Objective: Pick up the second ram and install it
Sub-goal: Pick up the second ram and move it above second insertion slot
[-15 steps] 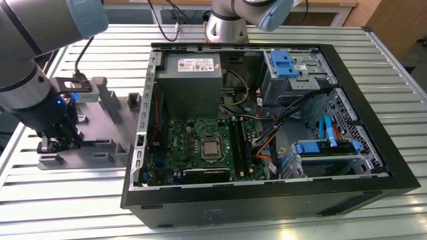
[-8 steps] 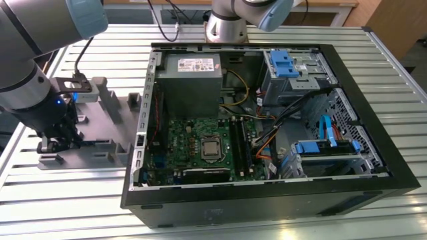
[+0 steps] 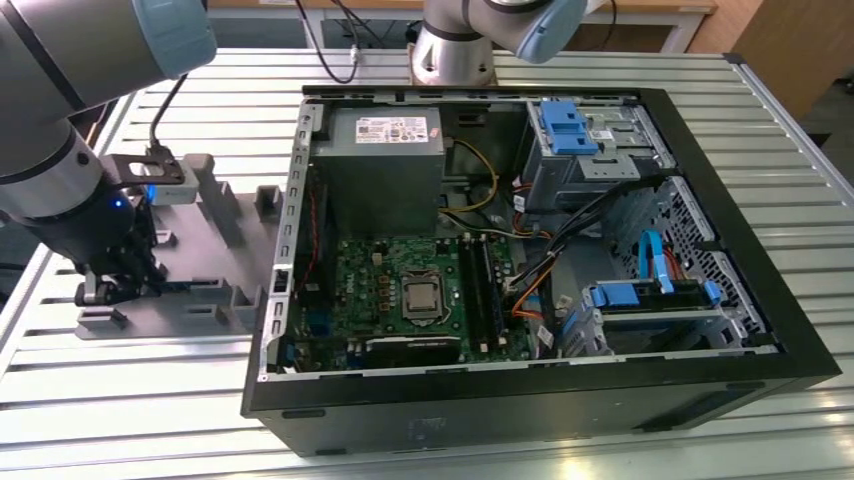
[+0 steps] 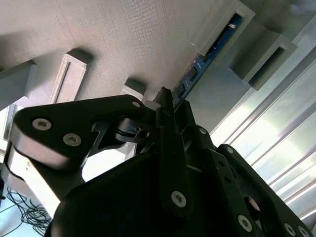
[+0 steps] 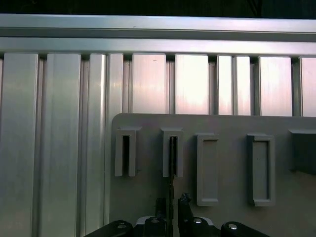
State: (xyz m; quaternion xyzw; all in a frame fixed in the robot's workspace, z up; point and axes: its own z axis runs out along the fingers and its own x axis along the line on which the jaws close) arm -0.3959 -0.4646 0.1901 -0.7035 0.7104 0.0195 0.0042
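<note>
The second ram is a thin blue-green stick standing on edge in a slot of the grey holder block. In the first wrist view the second ram shows edge-on as a dark line running out of a slot in the holder block. My gripper sits over the near end of the stick, and it looks shut on it, one finger on each face. In the exterior view my gripper hangs low over the holder block at that view's left.
An open computer case lies to the exterior view's right of the holder, with the green motherboard and its dark memory slots facing up. Cables, a power supply and blue drive brackets crowd the case. The table is ribbed aluminium.
</note>
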